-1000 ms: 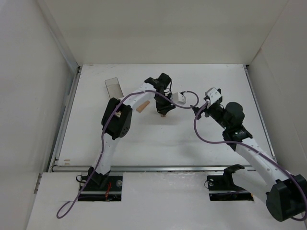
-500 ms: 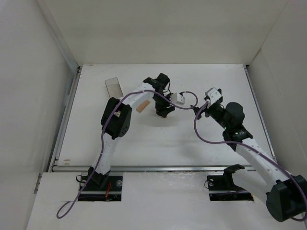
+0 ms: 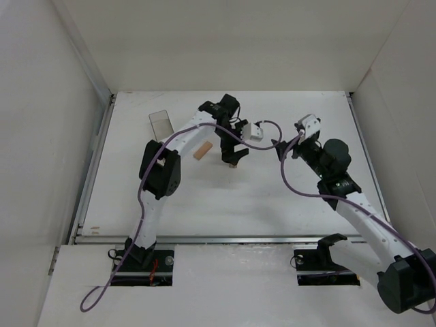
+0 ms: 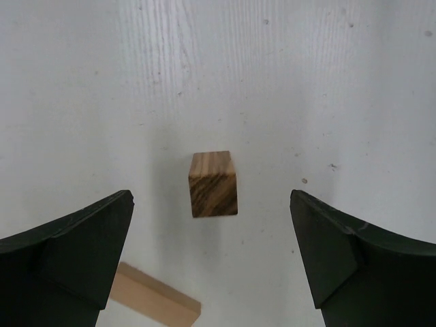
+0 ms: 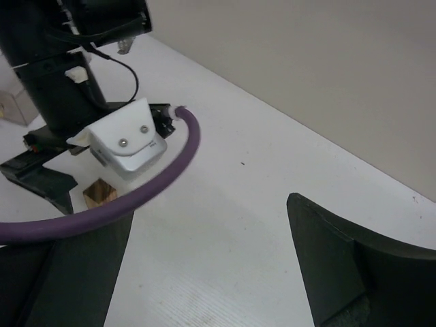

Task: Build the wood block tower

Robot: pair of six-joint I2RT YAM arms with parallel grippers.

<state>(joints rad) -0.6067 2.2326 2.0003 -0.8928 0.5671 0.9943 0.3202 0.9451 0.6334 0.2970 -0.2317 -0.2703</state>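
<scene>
Carefully: my left pincer [image 4: 210, 211] hangs released above the cube [image 4: 213, 182]; I'd descend centred, missing the plank [image 4: 155, 301] beside it.

white table [image 3: 272, 204] | dark wood cube [image 4: 213, 184] | pale plank [image 4: 160, 300] nearby | grey slab [image 3: 161, 124] far-left

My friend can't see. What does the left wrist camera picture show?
A small dark-grained wooden cube sits on the white table, centred between the left gripper's two wide-open black fingers. A paler wooden plank pokes in at the bottom, not touching the cube.
</scene>
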